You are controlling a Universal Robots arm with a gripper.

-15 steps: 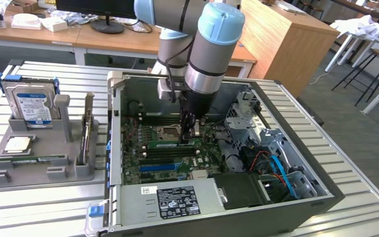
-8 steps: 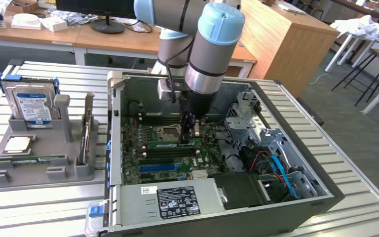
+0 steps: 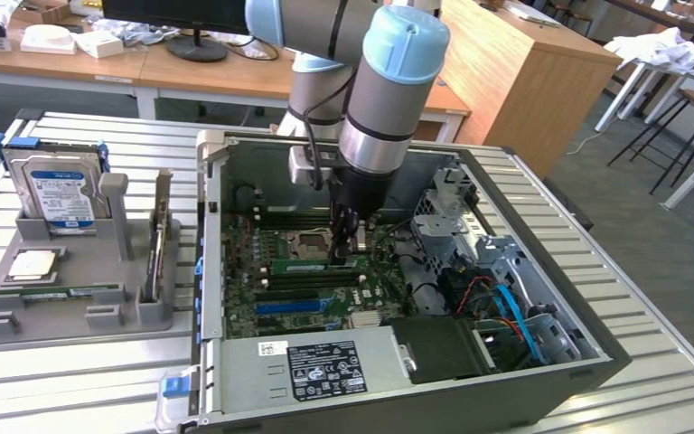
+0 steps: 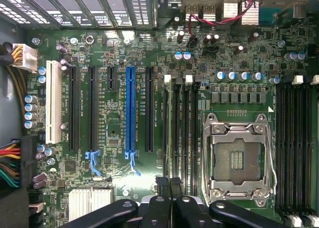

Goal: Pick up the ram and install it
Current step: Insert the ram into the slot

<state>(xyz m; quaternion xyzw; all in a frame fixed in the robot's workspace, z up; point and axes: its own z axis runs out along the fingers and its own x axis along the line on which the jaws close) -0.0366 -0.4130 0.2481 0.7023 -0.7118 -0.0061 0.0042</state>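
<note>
Working inside the open PC case [image 3: 588, 366] with the gripper [image 3: 344, 257] lowered just beside the empty CPU socket [image 3: 308, 241]. Pinching the ram [image 3: 301, 266] by its upper edge, jaws pressed almost together. Holding it on edge along the memory slots next to the socket, down at the motherboard [image 3: 241, 312]. Well away from the socket, outside the case: 1 hard drive [image 3: 60, 194] upright in a grey holder [image 3: 33, 318].
</note>
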